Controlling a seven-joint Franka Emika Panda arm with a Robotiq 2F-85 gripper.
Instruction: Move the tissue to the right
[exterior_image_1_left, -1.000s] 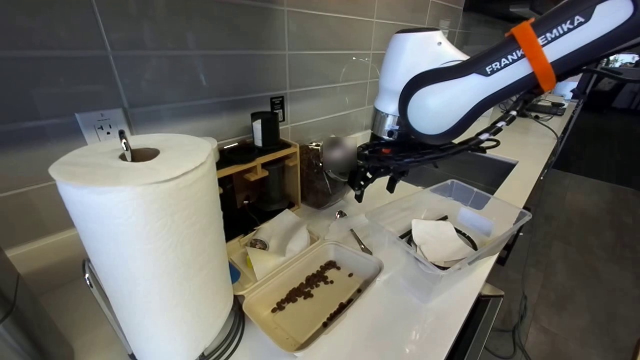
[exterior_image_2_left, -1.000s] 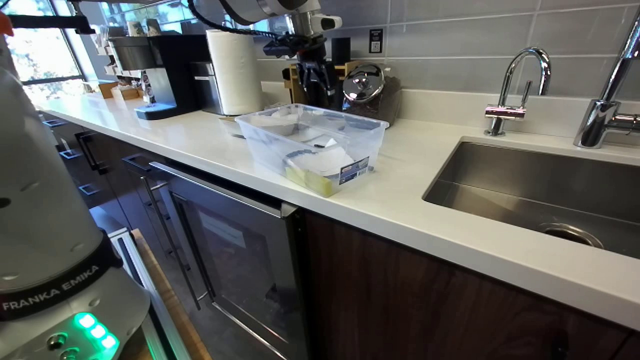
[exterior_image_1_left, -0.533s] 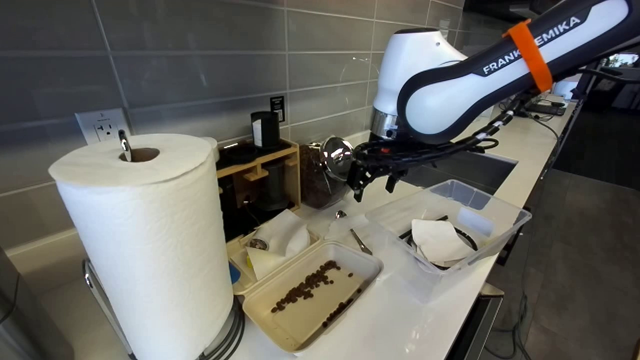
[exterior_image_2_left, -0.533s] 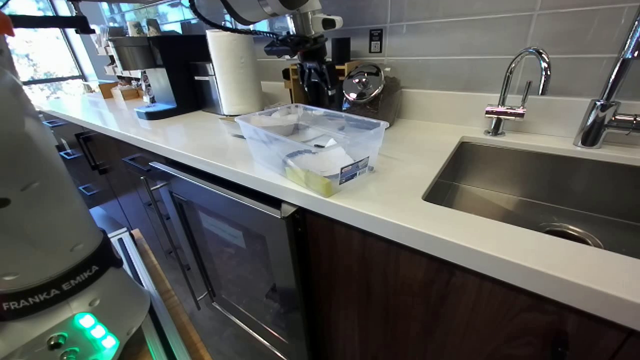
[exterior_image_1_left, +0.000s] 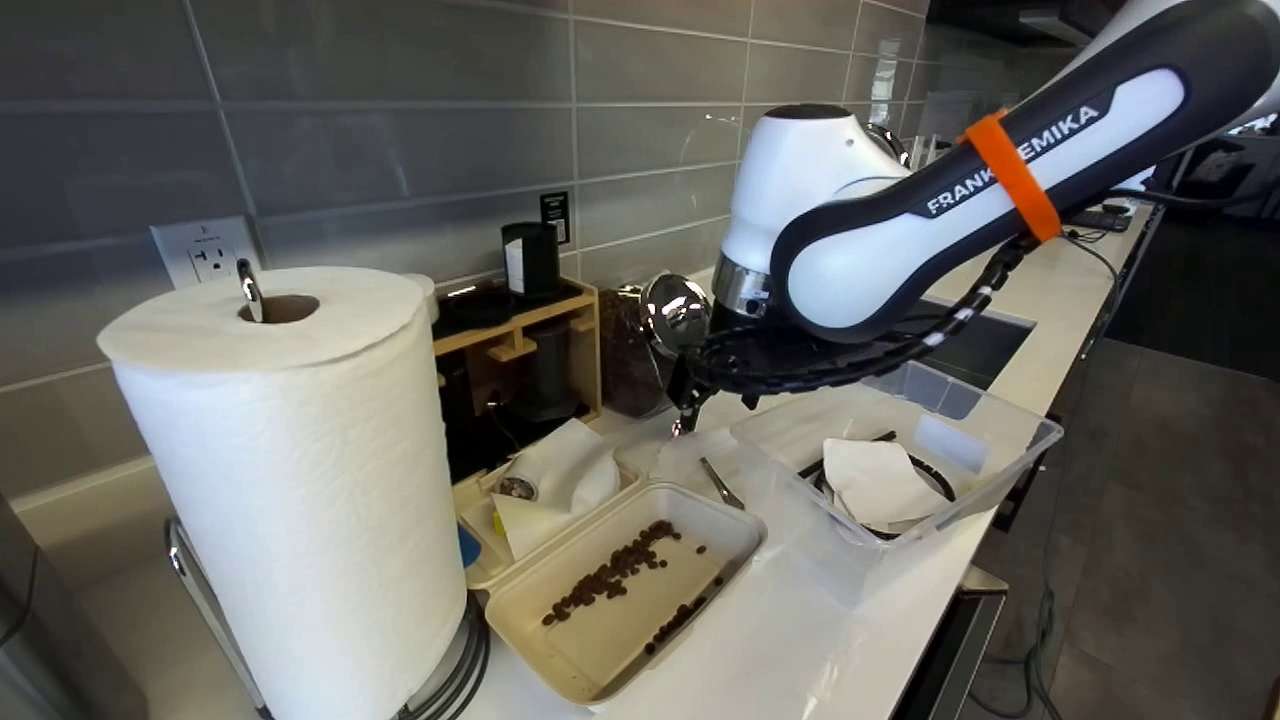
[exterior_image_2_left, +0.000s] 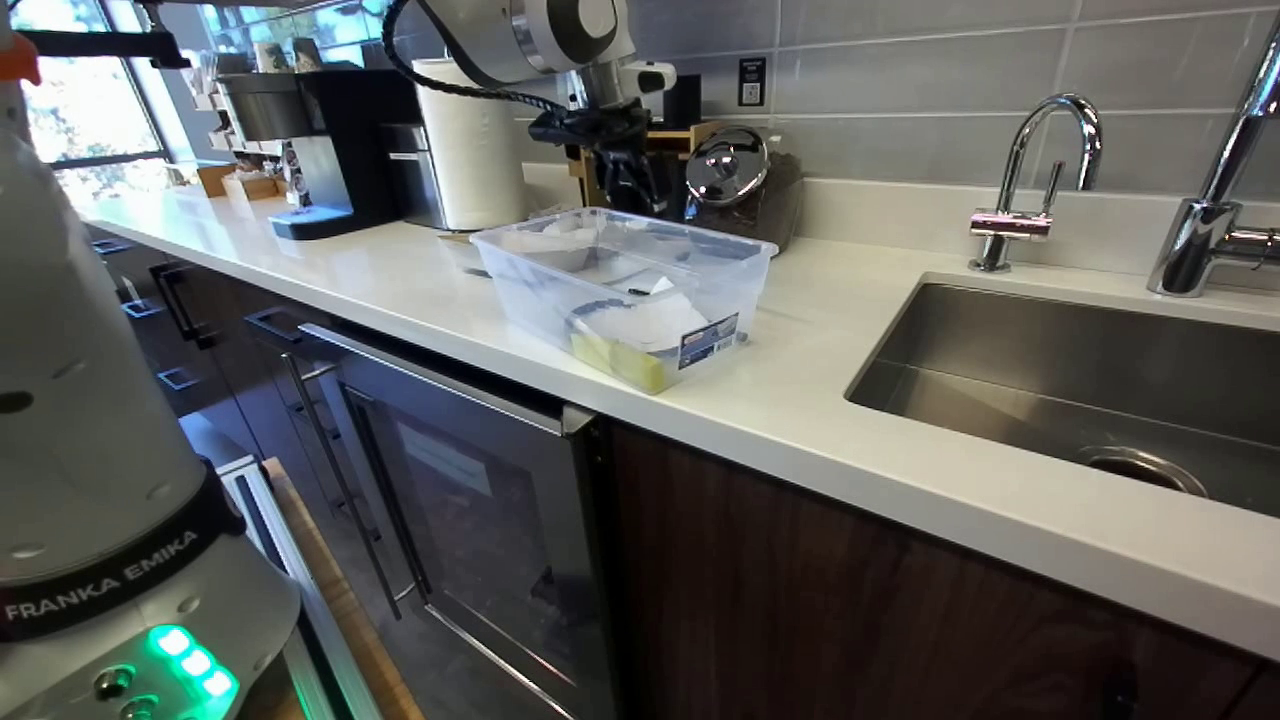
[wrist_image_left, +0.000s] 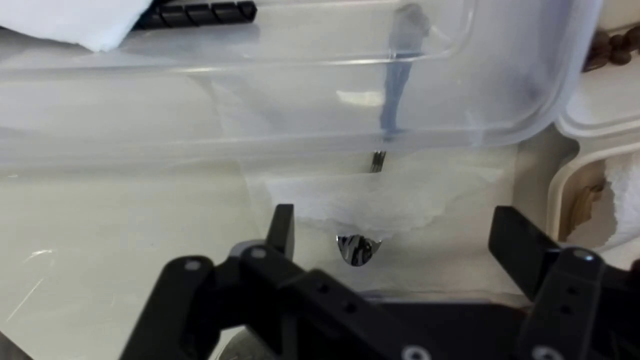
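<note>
A thin white tissue (wrist_image_left: 345, 197) lies on the counter and covers part of a shiny spoon (wrist_image_left: 358, 249) in the wrist view. The tissue also shows in an exterior view (exterior_image_1_left: 690, 455), beside the clear bin. My gripper (wrist_image_left: 395, 220) is open and empty above the tissue, with its fingers spread to both sides of the spoon tip. The gripper also shows in both exterior views (exterior_image_1_left: 715, 412) (exterior_image_2_left: 640, 195), low over the counter behind the bin. Other white tissues lie in the bin (exterior_image_1_left: 880, 482) and in the food box lid (exterior_image_1_left: 570, 480).
The clear plastic bin (wrist_image_left: 280, 142) stands close along the tissue's edge. A food box (exterior_image_1_left: 540, 650) with brown beans is alongside. A lidded glass jar (exterior_image_1_left: 630, 370) stands behind the gripper. The spoon (exterior_image_1_left: 722, 485) lies by the bin. A paper towel roll (exterior_image_1_left: 290, 480) stands nearby.
The arm and gripper have moved down toward the counter and slightly left in an exterior view. The gripper stays empty. The tissues, bin and food box have not moved.
</note>
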